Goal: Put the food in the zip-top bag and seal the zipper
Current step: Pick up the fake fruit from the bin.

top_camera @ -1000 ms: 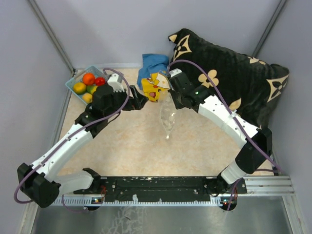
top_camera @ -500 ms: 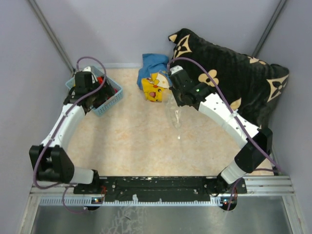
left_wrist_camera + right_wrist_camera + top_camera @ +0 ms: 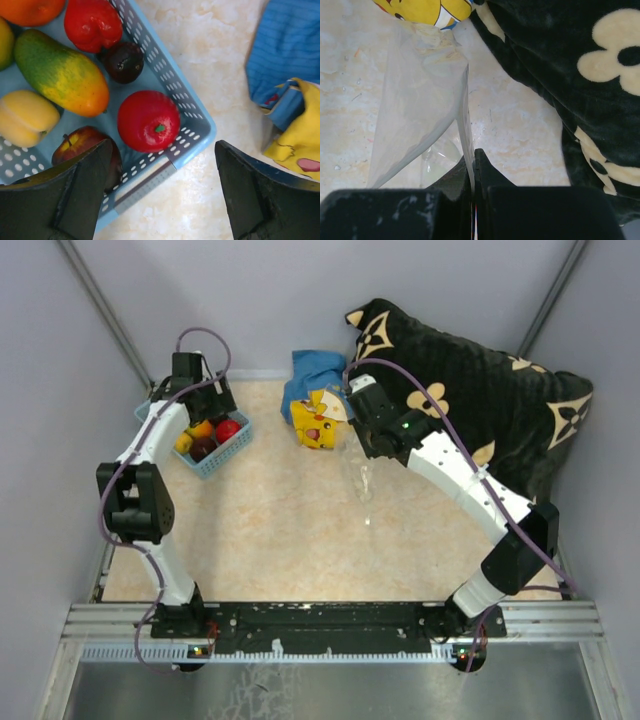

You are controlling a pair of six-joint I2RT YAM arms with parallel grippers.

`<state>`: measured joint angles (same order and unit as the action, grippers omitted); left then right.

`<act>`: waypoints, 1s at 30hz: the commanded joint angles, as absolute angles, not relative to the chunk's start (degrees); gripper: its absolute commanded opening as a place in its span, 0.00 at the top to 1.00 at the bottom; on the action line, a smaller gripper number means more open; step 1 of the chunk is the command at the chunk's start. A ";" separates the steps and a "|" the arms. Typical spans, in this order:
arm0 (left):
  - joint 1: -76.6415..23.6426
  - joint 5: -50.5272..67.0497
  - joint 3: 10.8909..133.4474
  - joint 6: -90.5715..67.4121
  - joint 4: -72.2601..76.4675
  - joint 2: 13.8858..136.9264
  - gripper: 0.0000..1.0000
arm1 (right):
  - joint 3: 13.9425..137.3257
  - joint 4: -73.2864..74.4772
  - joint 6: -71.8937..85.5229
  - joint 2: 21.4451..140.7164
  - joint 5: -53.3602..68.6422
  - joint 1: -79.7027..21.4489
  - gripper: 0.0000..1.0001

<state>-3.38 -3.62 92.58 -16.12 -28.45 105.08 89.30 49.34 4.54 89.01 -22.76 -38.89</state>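
Fruits (image 3: 148, 121) in basket (image 3: 200, 125), bag (image 3: 415, 115) in my right gripper (image 3: 473, 159)
My left gripper (image 3: 164, 146) is above the blue basket with its fingers wide apart and holds nothing; the fruits lie inside it. My right gripper is pressed together on the edge of the clear bag, just beside the yellow plush (image 3: 318, 422) and the black pillow (image 3: 545, 65).

White arm links (image 3: 455, 475), black joints (image 3: 130, 505) and pincers (image 3: 160, 195), purple cables (image 3: 203, 331)
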 commanded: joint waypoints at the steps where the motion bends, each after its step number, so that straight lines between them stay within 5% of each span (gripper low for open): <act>1: -3.04 -4.54 98.24 -13.32 -32.05 112.12 0.12 | 90.99 49.39 3.50 88.37 -24.81 -39.18 1.00; 30: -3.06 -2.85 104.68 -10.65 -34.70 128.17 0.09 | 90.44 49.77 4.74 89.14 -23.83 -39.20 1.00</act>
<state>-3.36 -3.57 103.48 -11.62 -33.43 124.92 89.30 50.28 4.69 89.01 -23.75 -38.89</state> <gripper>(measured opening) 0.892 0.005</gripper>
